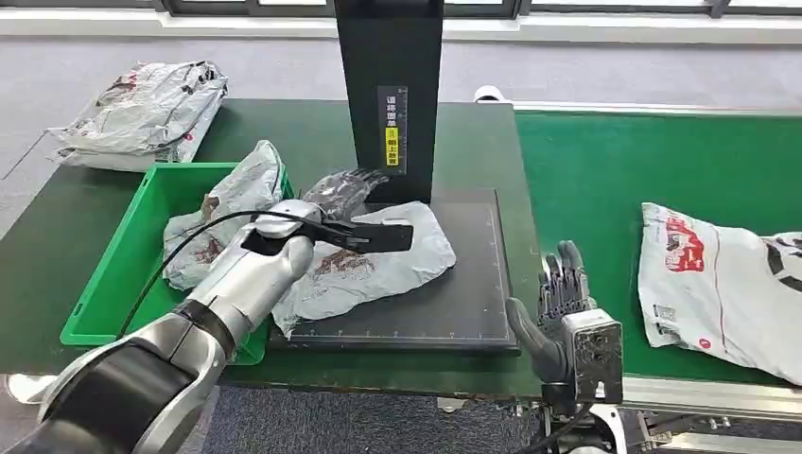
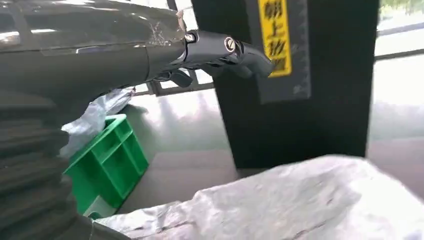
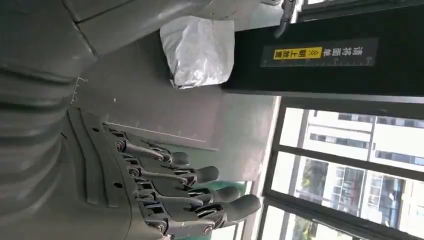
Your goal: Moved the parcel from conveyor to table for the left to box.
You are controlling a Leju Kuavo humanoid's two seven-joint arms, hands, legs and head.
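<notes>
Near right, the right hand [image 1: 560,303] hovers with fingers apart, holding nothing. The parcel [image 1: 378,260] already lies on the black pad [image 1: 473,303]; the left hand [image 1: 345,194] reaches over it, fingers spread, not clearly gripping. Boxing into the green bin [image 1: 123,274] looks left to do.

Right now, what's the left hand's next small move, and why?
Probably close the left hand on the grey parcel and start lifting it toward the green bin. The parcel lies flat on the black mat beside the bin, the hand is over its far edge, and the right hand is open and clear of it.
</notes>
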